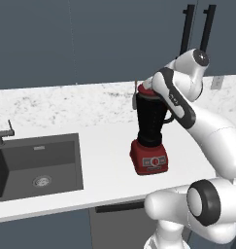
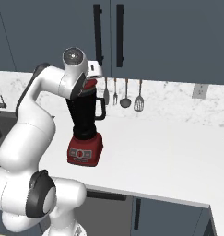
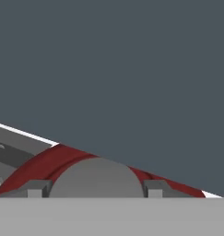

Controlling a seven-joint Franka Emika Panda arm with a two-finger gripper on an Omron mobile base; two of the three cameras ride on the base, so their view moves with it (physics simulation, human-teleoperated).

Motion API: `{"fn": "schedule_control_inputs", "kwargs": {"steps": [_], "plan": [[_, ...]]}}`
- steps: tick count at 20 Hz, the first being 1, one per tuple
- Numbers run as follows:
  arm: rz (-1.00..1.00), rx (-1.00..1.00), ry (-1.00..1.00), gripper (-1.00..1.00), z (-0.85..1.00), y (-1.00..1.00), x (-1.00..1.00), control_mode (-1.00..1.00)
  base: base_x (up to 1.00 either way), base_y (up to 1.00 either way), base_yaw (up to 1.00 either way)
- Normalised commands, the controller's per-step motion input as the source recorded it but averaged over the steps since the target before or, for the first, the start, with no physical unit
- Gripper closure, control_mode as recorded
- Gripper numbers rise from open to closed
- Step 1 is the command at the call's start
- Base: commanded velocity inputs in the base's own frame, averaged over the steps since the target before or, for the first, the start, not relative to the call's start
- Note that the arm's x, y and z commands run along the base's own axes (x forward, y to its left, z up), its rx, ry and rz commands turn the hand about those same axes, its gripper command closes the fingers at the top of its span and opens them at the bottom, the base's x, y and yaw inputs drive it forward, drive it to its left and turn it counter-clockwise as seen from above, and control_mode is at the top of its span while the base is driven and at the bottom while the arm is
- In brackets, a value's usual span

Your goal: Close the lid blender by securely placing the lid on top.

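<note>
The lid (image 1: 145, 90), a red disc, sits atop our dark blender (image 1: 149, 127) on the white counter (image 1: 105, 165) in the left base view. From the right, our pincer (image 2: 88, 79) meets it. Hand view: fingertips (image 3: 35, 188) flank its grey cap; grip unclear.

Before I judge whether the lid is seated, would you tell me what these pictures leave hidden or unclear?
- Seam between lid and blender rim: the arm's wrist partly covers it in both base views.
- Gripper: the hand view's bottom edge cuts off all but the fingertips, beside the lid's grey cap; grip cannot be judged.
- Blender's buttons and dial: too small to read.
- Sink: cut off at the left edge in the left base view.
</note>
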Motion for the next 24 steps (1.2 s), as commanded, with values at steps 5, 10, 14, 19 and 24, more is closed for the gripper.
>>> {"fn": "schedule_control_inputs", "kwargs": {"steps": [5,10,14,19,24], "plan": [[0.0,0.0,-0.03,1.0,0.0,0.06,0.04,-1.0,0.0,0.0,0.0],[0.0,0.0,-0.11,1.0,0.0,0.01,0.0,-1.0,0.0,0.0,0.0],[0.0,0.0,-0.1,1.0,0.0,0.0,0.0,-1.0,0.0,0.0,0.0],[0.0,0.0,-0.01,1.0,0.0,0.0,0.0,-1.0,0.0,0.0,0.0],[-0.02,0.0,0.0,1.0,0.0,0.0,0.0,-1.0,0.0,0.0,0.0]]}}
